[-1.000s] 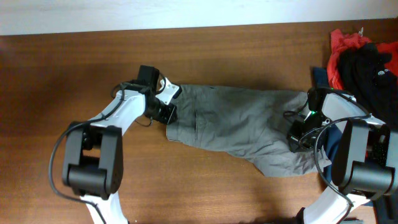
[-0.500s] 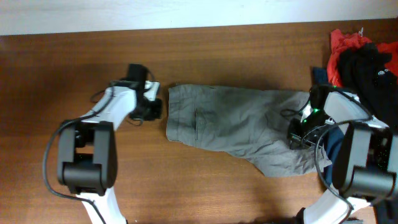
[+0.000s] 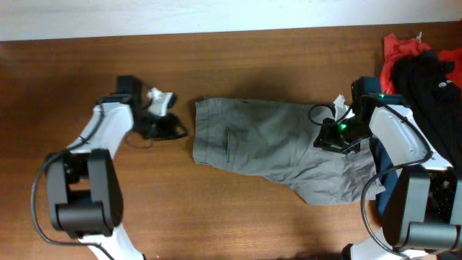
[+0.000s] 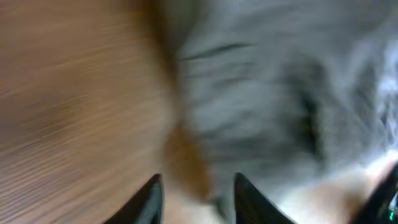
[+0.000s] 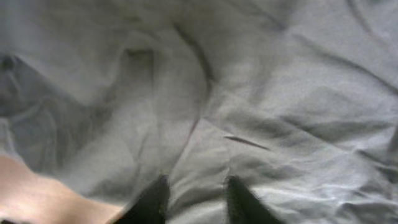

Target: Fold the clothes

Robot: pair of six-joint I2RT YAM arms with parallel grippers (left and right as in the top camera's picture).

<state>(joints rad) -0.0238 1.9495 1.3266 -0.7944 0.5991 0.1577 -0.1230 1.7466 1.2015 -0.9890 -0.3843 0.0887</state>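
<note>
The grey-olive shorts (image 3: 267, 148) lie spread and wrinkled across the middle of the wooden table (image 3: 238, 217), waistband end to the left. My left gripper (image 3: 175, 128) is open and empty over bare wood just left of the waistband edge; its wrist view is blurred and shows wood and grey fabric (image 4: 267, 93) ahead of the open fingers (image 4: 194, 198). My right gripper (image 3: 322, 139) is over the right part of the shorts, fingers apart (image 5: 194, 200) above wrinkled grey cloth (image 5: 261, 112), holding nothing.
A pile of red (image 3: 395, 54) and black (image 3: 433, 87) garments lies at the back right corner. A navy blue cloth (image 3: 385, 180) shows under my right arm. A white wall edge (image 3: 216, 14) runs along the table's far side.
My left gripper has let go of the waistband and moved left off the shorts onto bare wood. My right gripper has moved left and up over the shorts.
</note>
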